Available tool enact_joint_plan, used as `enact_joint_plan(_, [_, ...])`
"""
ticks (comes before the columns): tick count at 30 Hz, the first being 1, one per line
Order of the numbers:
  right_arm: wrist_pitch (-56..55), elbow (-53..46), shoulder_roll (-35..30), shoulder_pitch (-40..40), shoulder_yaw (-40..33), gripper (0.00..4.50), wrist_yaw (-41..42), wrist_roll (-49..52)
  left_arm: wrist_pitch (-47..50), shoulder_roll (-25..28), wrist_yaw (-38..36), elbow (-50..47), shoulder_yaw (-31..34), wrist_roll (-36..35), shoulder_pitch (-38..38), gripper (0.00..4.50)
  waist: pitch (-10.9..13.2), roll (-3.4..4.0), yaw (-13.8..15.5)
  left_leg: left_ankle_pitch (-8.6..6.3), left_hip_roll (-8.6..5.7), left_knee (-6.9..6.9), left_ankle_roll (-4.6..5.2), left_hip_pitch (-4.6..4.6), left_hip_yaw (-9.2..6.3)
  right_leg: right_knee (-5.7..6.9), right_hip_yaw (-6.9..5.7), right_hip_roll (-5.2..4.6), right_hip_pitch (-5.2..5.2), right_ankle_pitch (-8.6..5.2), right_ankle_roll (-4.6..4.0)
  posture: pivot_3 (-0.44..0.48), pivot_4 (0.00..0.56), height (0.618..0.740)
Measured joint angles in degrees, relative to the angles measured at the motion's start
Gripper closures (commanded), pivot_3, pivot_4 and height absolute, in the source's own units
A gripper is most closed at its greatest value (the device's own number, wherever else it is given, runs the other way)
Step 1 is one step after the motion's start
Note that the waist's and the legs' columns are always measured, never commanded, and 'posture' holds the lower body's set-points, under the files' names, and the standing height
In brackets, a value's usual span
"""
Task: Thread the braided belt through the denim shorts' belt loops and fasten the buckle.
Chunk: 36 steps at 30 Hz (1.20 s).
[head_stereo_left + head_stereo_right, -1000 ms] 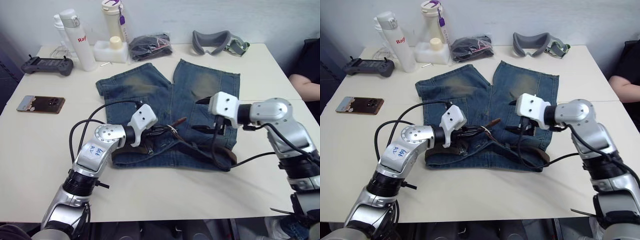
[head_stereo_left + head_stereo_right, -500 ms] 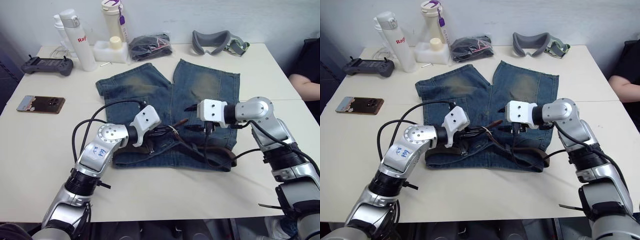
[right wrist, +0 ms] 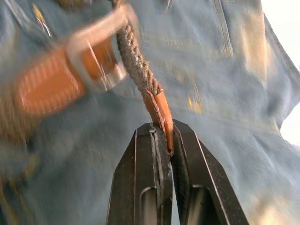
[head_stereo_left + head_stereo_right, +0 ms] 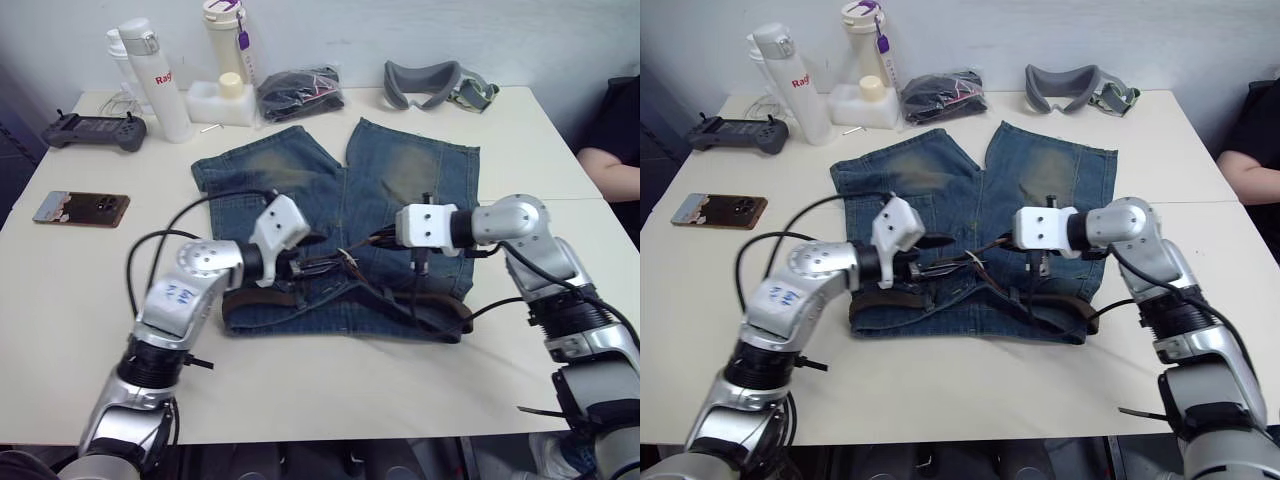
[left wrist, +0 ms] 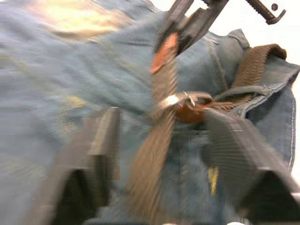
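Now right gripper (image 3: 167, 140) pinches braided belt (image 3: 136, 61) tip.

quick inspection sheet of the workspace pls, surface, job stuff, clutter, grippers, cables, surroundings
surface: cream table, one seam.
job's things: denim shorts flat; braided belt along the waistband, tip through the buckle.
clutter: phone, controller, three bottles, black cloth bundle, grey goggles.
grippers: right gripper shut on the belt tip; left gripper open around the buckle.
cables: black arm cables over the shorts.
surroundings: person's arm at the table edge.
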Motion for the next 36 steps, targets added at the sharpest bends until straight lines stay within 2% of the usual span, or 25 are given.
enact_joint_plan(3, [-1.66,1.32,-2.07,0.02,-1.76,4.50,0.04,0.13,2.21,1.62,-0.10,-0.14,4.23,-2.62,-0.02,0.01,0.00,0.00,0.00,0.00,-0.02,0.01,0.00,0.01,0.00,0.00,0.00,0.00,0.01,0.00,0.00,0.000,0.150,0.739])
enact_joint_plan(9, [-1.78,3.02,-4.09,-0.84,-4.14,4.50,0.33,1.38,3.95,0.88,1.22,0.39,4.42,-3.77,-3.86,0.01,0.00,0.00,0.11,0.00,-0.05,0.03,0.00,-0.01,0.01,0.01,0.00,0.03,0.02,0.01,0.02,0.000,0.150,0.739])
enact_joint_plan(15, [4.68,-2.40,-1.98,-2.12,-4.65,4.50,1.43,3.90,1.04,-6.28,3.40,3.72,-4.89,-0.46,-8.71,0.01,0.00,0.00,0.14,0.00,-0.06,0.07,0.00,-0.01,0.00,0.03,0.00,0.10,0.03,0.01,0.02,0.000,0.150,0.739])
enact_joint_plan(18, [7.25,-4.47,-1.61,-2.09,-4.46,4.50,1.51,4.13,-0.77,-7.92,3.92,5.64,-8.31,1.76,-10.21,0.01,0.00,0.00,-0.07,0.00,-0.01,0.06,0.00,0.01,0.03,0.03,0.04,0.09,0.01,0.01,0.02,0.000,0.150,0.739])
enact_joint_plan(21, [8.44,-5.88,-1.57,-1.97,-4.46,4.50,1.56,4.15,-2.43,-9.19,5.65,8.91,-8.74,3.96,-12.06,0.82,0.00,0.00,-0.02,0.01,-0.02,0.07,-0.02,0.01,0.02,0.04,0.03,0.10,0.01,0.01,0.02,0.000,0.150,0.739])
enact_joint_plan(23, [8.71,-6.57,-1.56,-1.84,-4.46,4.50,1.64,4.22,-2.93,-9.31,5.84,9.67,-9.23,4.96,-12.43,1.58,0.00,0.00,0.03,0.01,-0.04,0.06,-0.01,0.01,0.02,0.03,0.03,0.10,0.01,0.01,0.02,0.000,0.150,0.739])
enact_joint_plan(25, [9.39,-6.88,-1.56,-1.65,-4.46,4.50,1.70,4.26,-3.03,-9.73,5.82,10.10,-9.84,5.57,-12.43,2.60,0.00,0.00,0.12,0.01,-0.04,0.06,-0.01,0.00,0.03,0.02,0.02,0.10,0.01,0.01,0.02,0.000,0.150,0.739])
enact_joint_plan(28, [9.56,-7.34,-1.55,-1.23,-4.46,4.50,1.62,4.25,-2.98,-10.69,5.63,10.72,-10.39,5.70,-12.43,3.65,0.00,0.00,0.14,0.01,-0.05,0.08,-0.01,-0.01,0.02,0.03,0.02,0.09,0.01,0.01,0.02,0.000,0.150,0.739])
enact_joint_plan(29, [9.56,-7.41,-1.51,-1.09,-4.46,4.50,1.48,4.25,-2.89,-10.79,5.39,10.72,-10.52,5.71,-12.43,4.19,0.00,0.00,0.13,0.01,-0.05,0.08,-0.01,-0.01,0.02,0.04,0.02,0.09,0.01,0.01,0.02,0.000,0.150,0.739])
enact_joint_plan(30, [9.69,-7.42,-1.50,-0.91,-4.47,4.50,1.36,4.28,-2.71,-10.84,5.29,10.72,-10.50,5.71,-12.43,4.42,0.00,0.00,0.13,0.01,-0.05,0.08,-0.01,-0.01,0.02,0.04,0.02,0.10,0.01,0.01,0.02,0.000,0.150,0.739])
enact_joint_plan(32, [11.37,-7.78,-1.35,-0.46,-4.59,4.50,1.18,4.78,-1.91,-11.18,5.38,10.73,-10.44,5.68,-12.41,4.42,0.00,0.00,0.07,0.01,-0.04,0.08,-0.01,-0.01,0.02,0.04,0.02,0.09,0.01,0.01,0.02,0.000,0.150,0.739])
enact_joint_plan(33, [12.32,-8.02,-1.24,-0.30,-4.70,3.63,1.07,5.04,-1.57,-11.36,5.51,10.74,-10.29,5.66,-12.39,4.50,0.00,0.00,0.05,0.01,-0.03,0.08,-0.01,-0.01,0.02,0.05,0.02,0.09,0.01,0.01,0.02,0.000,0.150,0.739])
enact_joint_plan(34, [14.44,-8.78,-0.91,0.03,-5.17,3.41,1.01,6.11,-0.53,-11.85,6.04,10.78,-9.57,5.34,-12.33,4.50,0.00,0.00,0.05,0.01,-0.02,0.08,-0.01,-0.01,0.02,0.05,0.03,0.08,0.01,0.01,0.02,0.000,0.150,0.739])
enact_joint_plan(36, [17.32,-10.57,-0.68,0.84,-5.50,2.53,1.12,7.48,0.98,-12.59,6.68,10.85,-8.39,4.57,-12.29,4.50,0.00,0.00,0.11,0.01,-0.02,0.09,-0.01,-0.01,0.00,0.06,0.01,0.08,0.01,0.01,0.02,0.000,0.150,0.739])
